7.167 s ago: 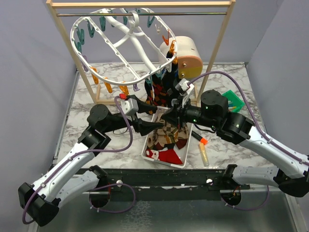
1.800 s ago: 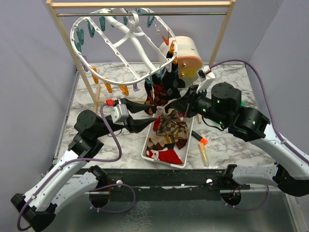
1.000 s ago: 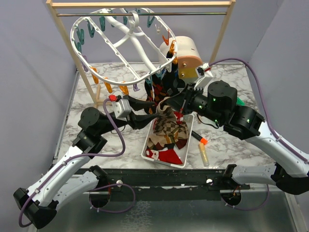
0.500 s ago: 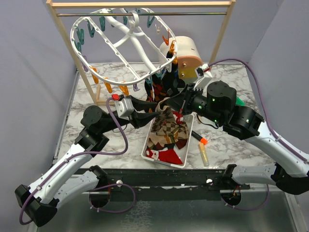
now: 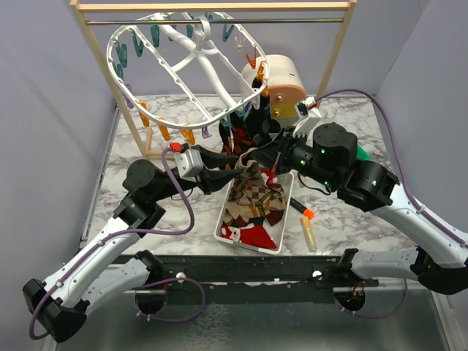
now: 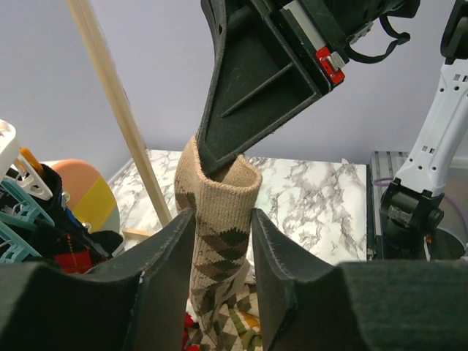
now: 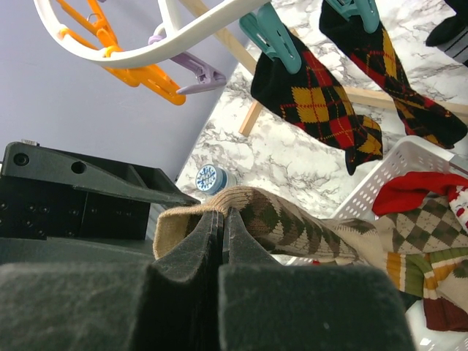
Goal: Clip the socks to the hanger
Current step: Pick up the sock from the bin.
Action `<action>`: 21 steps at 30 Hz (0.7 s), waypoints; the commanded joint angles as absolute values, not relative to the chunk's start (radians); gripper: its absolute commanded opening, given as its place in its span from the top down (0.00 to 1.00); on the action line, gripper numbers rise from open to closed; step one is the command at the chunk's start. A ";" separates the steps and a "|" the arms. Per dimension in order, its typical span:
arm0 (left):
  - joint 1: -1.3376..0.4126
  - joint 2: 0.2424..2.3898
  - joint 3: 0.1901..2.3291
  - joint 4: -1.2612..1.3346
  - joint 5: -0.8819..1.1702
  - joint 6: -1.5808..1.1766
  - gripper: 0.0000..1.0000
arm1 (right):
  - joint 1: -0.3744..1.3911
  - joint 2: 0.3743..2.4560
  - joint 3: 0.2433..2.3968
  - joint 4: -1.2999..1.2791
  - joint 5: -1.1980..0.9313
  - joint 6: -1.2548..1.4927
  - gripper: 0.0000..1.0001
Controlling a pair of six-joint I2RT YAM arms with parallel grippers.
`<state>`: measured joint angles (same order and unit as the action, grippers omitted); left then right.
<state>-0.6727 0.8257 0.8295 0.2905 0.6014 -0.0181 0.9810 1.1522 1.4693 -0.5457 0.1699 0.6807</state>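
One hanger [image 7: 139, 57], and we count two black argyle socks [image 7: 314, 95] pinned to it, one teal clip [image 7: 267, 33] apiece. One tan argyle sock [image 6: 219, 234] is up in the air over the white basket [image 7: 347, 201], between the two arms. It stands upright, long axis vertical, cuff on top, foot trailing down into the basket. The right gripper [image 7: 223, 219] is clamped tight on the cuff's rim. The left gripper [image 6: 221, 216] has its jaws partly apart either side of the leg; whether they pinch it, we cannot tell.
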 commanded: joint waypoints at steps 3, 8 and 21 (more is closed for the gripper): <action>-0.682 0.836 0.868 0.310 0.626 -0.012 0.57 | 0.985 1.155 1.460 -0.531 0.184 0.677 1.00; -0.687 0.838 0.870 0.311 0.629 -0.012 0.53 | 0.985 1.155 1.459 -0.532 0.185 0.677 1.00; -0.691 0.839 0.862 0.313 0.630 -0.006 0.79 | 0.985 1.155 1.457 -0.532 0.177 0.679 1.00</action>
<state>-0.6830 0.8383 0.8413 0.2920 0.6056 -0.0132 0.9810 1.1522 1.4685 -0.5457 0.1699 0.6804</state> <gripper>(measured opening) 0.274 0.017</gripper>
